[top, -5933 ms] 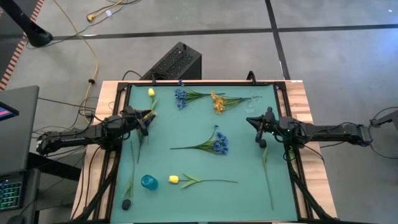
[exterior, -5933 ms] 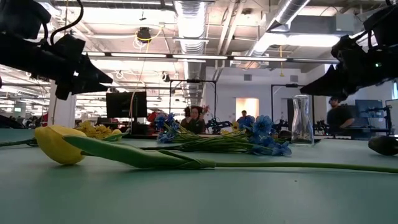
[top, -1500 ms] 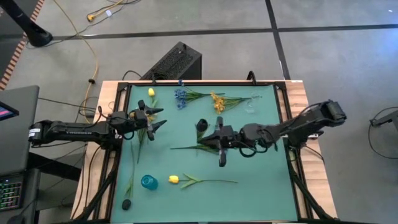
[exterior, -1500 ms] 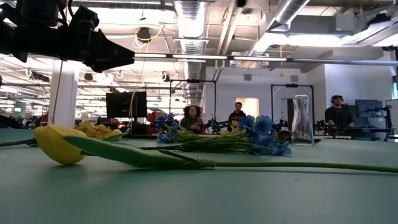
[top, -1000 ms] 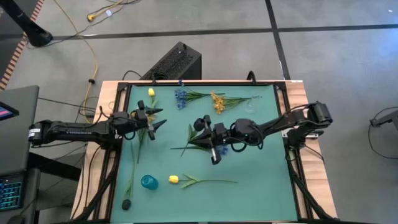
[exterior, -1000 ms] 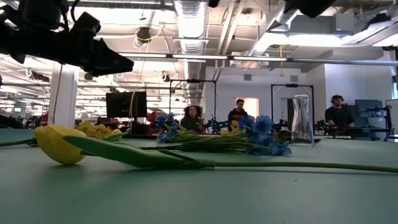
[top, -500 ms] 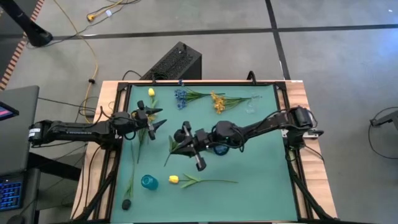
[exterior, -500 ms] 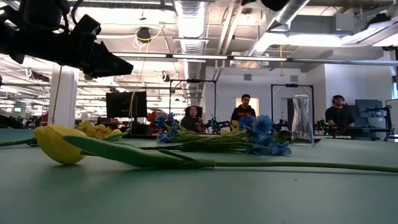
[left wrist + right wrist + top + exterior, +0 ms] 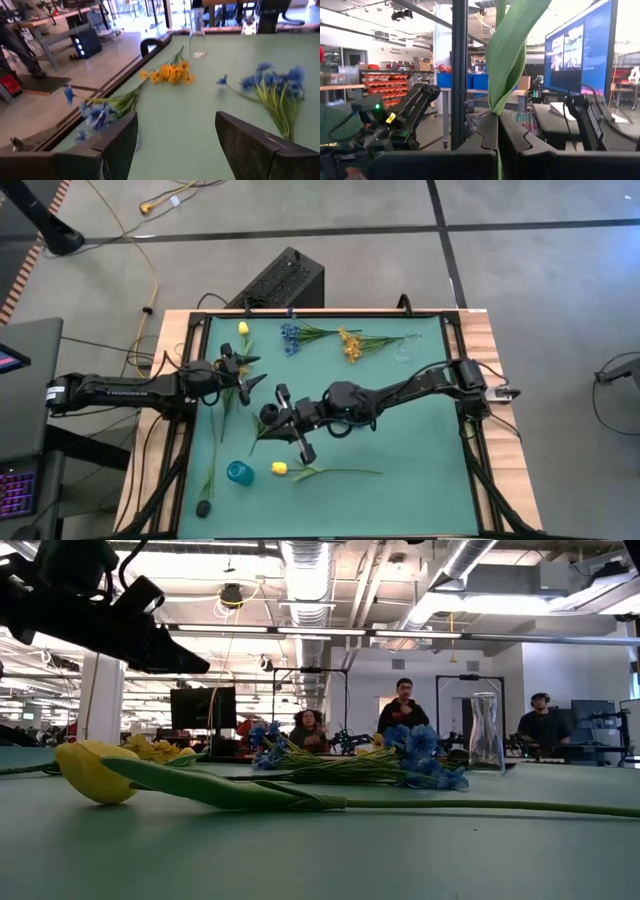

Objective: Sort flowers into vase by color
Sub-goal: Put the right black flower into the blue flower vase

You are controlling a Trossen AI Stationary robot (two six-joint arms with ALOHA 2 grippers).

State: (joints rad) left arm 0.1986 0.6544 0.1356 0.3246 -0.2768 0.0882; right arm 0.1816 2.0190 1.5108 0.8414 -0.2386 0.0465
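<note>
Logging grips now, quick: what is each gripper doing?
Left gripper: open, empty.
Right gripper: shut on the black flower by its stem.

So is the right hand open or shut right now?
Shut. In the right wrist view the right hand has its two dark fingers pressed together on a green flower stem that stands up between them.

Open-plan robotics lab, exposed ceiling ducts (image 9: 310,570), monitor (image 9: 575,50), parts shelves (image 9: 380,82)
</note>
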